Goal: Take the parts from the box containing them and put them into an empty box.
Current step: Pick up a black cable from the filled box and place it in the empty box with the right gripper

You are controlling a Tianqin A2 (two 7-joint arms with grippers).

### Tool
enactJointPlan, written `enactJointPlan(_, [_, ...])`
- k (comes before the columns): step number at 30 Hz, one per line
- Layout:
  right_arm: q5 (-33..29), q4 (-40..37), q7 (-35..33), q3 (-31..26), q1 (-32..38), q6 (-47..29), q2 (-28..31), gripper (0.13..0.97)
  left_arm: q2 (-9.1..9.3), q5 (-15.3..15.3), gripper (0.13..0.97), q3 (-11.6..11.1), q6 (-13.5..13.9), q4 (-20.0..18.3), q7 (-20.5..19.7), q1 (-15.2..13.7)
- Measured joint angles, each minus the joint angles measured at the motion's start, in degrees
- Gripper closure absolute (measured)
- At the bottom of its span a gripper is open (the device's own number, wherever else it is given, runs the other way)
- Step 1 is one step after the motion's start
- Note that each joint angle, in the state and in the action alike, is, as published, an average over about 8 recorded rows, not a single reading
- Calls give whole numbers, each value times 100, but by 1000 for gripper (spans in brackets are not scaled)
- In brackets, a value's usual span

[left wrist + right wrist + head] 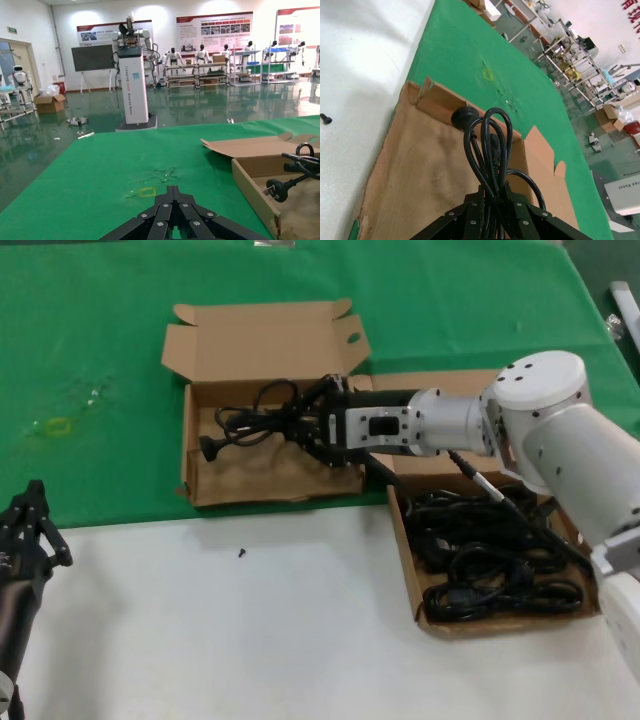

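My right gripper (305,425) is shut on a coiled black power cord (250,420) and holds it over the open empty box (270,488) on the green cloth. In the right wrist view the cord (490,145) loops out from the gripper (495,192) above the bare floor of the empty box (420,175); its plug hangs near the far wall. The box containing the parts (403,540) lies to the right under my right arm, with several black cords (490,550) in it. My left gripper (35,505) is parked at the lower left, shut and empty (173,189).
A small black screw (241,553) lies on the white table (250,640) in front of the empty box. The green cloth (100,340) carries a yellow mark (55,426). The left wrist view shows the empty box's wall (252,192) and the hanging plug (275,189).
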Motion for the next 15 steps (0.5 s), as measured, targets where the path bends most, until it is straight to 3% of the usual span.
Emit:
enactJointPlan(8, [195, -908, -885, 322, 277, 150, -248, 872, 0, 0, 955, 0, 0, 0, 0, 0])
enactJointPlan(15, [231, -1149, -1149, 451, 331, 162, -329, 804, 0, 0, 955, 0, 0, 0, 0, 0])
